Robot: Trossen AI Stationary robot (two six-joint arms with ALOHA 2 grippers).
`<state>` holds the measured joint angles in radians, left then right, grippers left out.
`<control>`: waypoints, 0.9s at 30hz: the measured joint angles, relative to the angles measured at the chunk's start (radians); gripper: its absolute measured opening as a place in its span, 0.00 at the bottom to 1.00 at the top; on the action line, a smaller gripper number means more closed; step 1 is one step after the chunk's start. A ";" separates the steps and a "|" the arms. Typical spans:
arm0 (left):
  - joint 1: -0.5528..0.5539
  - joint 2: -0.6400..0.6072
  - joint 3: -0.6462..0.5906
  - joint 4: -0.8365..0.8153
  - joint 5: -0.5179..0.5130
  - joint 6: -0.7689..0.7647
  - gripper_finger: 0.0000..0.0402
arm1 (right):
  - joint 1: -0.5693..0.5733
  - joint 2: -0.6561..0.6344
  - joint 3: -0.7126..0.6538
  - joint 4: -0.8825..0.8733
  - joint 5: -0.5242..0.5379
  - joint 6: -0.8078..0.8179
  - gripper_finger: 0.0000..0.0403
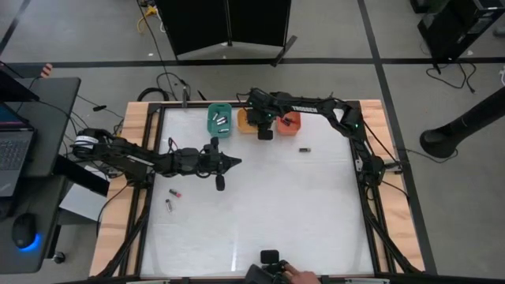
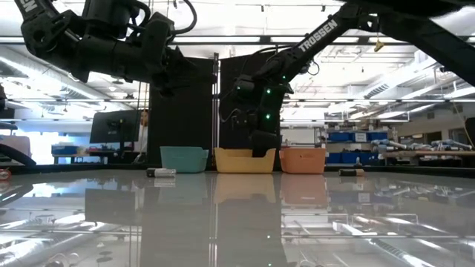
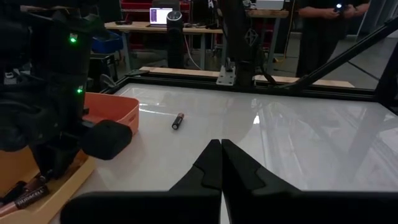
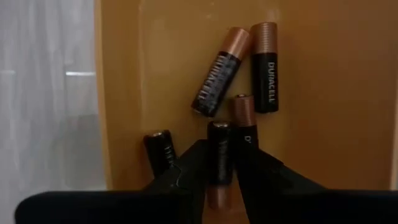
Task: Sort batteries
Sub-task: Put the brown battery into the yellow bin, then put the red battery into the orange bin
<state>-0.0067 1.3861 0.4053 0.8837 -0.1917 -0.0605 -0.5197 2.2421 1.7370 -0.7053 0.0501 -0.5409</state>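
Battery (image 4: 219, 152) roughly flat betw right hand (image 4: 219, 163) fingers, slightly parted, over orange tray (image 4: 323, 93), left hand (image 3: 221, 163) closed, empty.

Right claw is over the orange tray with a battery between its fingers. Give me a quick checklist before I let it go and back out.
1. Right claw over the orange tray, not the table: ok.
2. Battery between its fingers, lying roughly flat: ok.
3. Fingers fully clear of that battery: cannot tell; they sit close on both sides.
4. Batteries already in the tray, one lying flat, out of the drop spot: not ok, they crowd it.
5. Left claw shut, mid-table, away from the trays: ok.
6. Loose battery on the table, for the next pick: ok.
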 joint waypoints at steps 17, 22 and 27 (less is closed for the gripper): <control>0.001 -0.078 0.026 -0.243 0.049 0.033 0.01 | 0.109 -0.234 -0.073 -0.023 -0.033 0.137 0.06; 0.005 -0.169 0.103 -0.574 0.052 0.054 0.01 | 0.180 -0.313 -0.290 0.175 -0.051 0.210 0.04; 0.038 -0.216 0.204 -0.908 0.058 0.060 0.00 | 0.264 -0.441 -0.555 0.435 -0.053 0.343 0.02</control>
<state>0.0311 1.1705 0.6094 -0.0243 -0.1333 -0.0002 -0.2556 1.8009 1.1817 -0.2704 -0.0034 -0.1976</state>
